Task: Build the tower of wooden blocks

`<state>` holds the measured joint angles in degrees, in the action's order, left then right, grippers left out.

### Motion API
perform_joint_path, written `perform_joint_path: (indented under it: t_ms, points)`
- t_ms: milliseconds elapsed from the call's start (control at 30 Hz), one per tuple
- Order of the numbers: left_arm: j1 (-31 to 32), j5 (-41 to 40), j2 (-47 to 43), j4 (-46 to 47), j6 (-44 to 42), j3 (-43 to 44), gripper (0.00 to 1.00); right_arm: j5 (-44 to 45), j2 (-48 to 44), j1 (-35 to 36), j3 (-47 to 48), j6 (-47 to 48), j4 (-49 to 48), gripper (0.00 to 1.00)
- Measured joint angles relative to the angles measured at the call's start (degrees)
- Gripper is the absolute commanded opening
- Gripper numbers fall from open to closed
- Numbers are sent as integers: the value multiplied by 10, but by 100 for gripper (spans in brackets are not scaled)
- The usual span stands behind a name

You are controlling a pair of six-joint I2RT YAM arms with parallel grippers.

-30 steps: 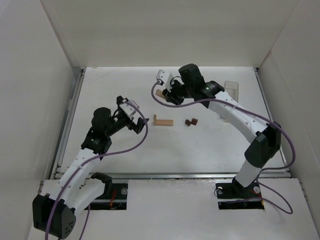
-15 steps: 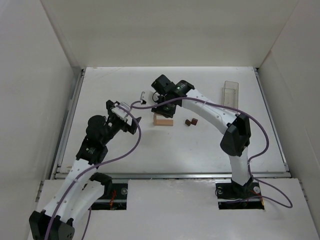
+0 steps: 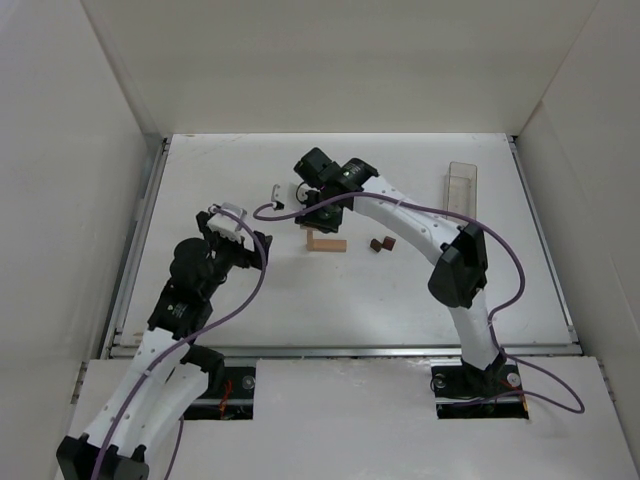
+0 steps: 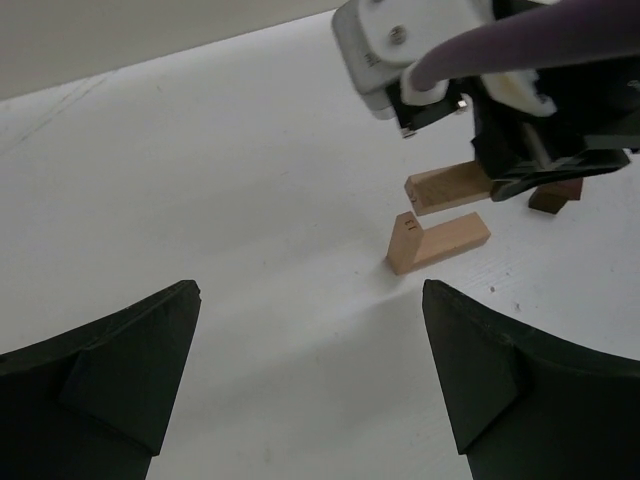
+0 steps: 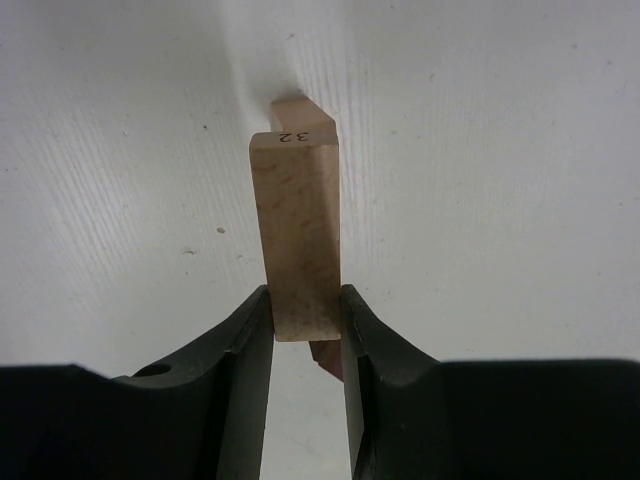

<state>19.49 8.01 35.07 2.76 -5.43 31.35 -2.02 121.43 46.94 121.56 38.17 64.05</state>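
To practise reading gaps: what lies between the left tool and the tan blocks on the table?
Nothing but bare table, seen in the left wrist view: white surface runs from the open left tool to the tan blocks.

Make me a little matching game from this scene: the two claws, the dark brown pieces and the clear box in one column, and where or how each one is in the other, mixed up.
Column one:
1. left gripper
2. right gripper
3. dark brown pieces
4. clear box

Column two:
A. shut on a tan bar
B. at the far right of the table
C. open, holding nothing
D. on the table, just right of the resting tan blocks

Pairs: 1-C, 2-A, 3-D, 4-B.
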Motion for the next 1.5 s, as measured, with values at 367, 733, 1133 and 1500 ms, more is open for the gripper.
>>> perform_joint_path:
  t_ms: [367,733,1133,1500]
  points:
    - [0,-165,16,-37,114,-6,77,-22,5,0,0,11,-15,0]
    - [0,-199,18,-39,144,-6,80,-25,47,0,3,11,-15,0]
    - [0,-202,19,-38,143,-7,81,-18,64,1,25,12,-17,0]
    - [0,-200,19,-39,143,-9,81,-7,69,8,37,13,-19,0]
